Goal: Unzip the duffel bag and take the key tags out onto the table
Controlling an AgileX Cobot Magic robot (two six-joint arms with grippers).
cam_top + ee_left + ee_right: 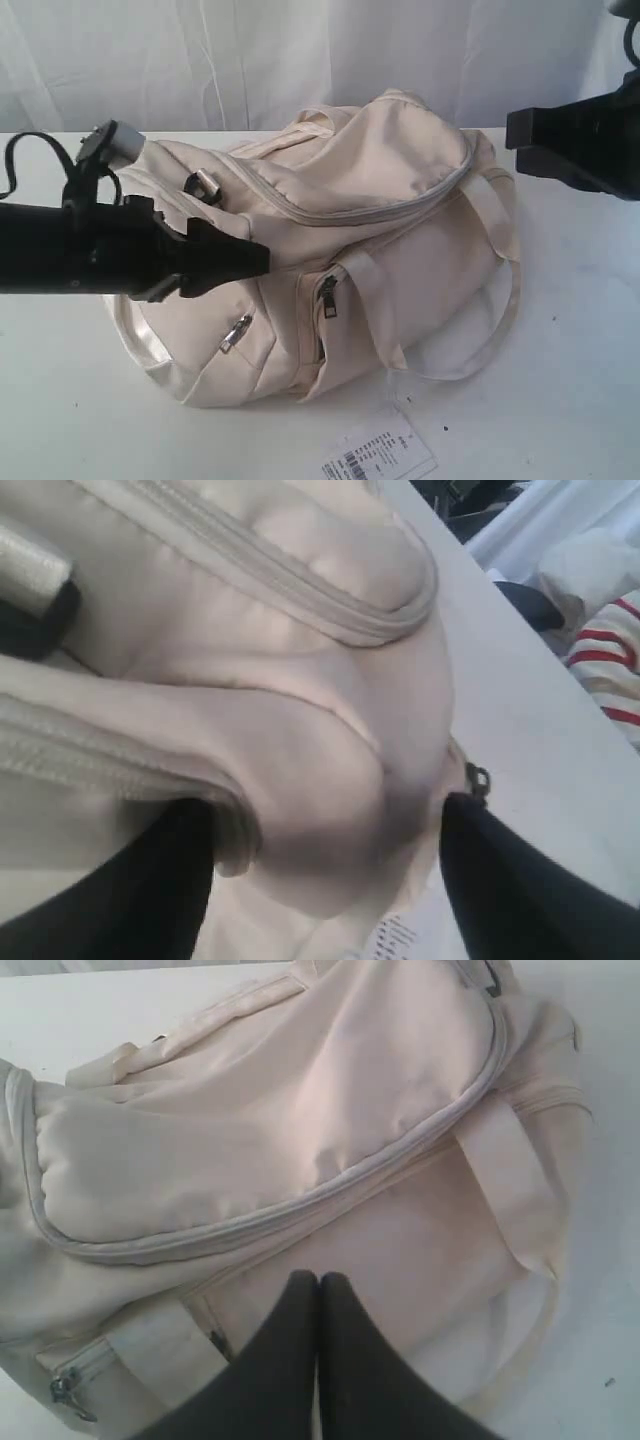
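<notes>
1. Far left: the left hand point(322, 808) is brought in low from the left edge of the exterior view, right against the near left end of the duffel bag point(380, 190). In the left wrist view its black fingers point(150, 890) are seen spread wide apart, with a soft bulge of cream fabric lying between them; nothing is clamped.
2. Centre: the duffel bag is found slumped on its side in the middle of the white tabletop point(560, 380). Its main grey zipper point(380, 212) is seen curving across the upper panel, and it looks closed along the whole stretch that can be followed.
3. On the near face, two side pockets are shown, a metal pull point(237, 333) on the left one and a dark pull point(327, 293) on the one beside it, to the right.
4. Just in front of the bag, a white barcode label point(385, 458) is spotted flat on the tabletop at the lower edge.
5. Right of centre: a cream webbing strap point(498, 212) is looped off the bag's right end and down onto the tabletop.
6. Far right: the right hand point(318, 1295) is held above the bag, clear of the fabric, its two dark fingers pressed together with nothing between them.
</notes>
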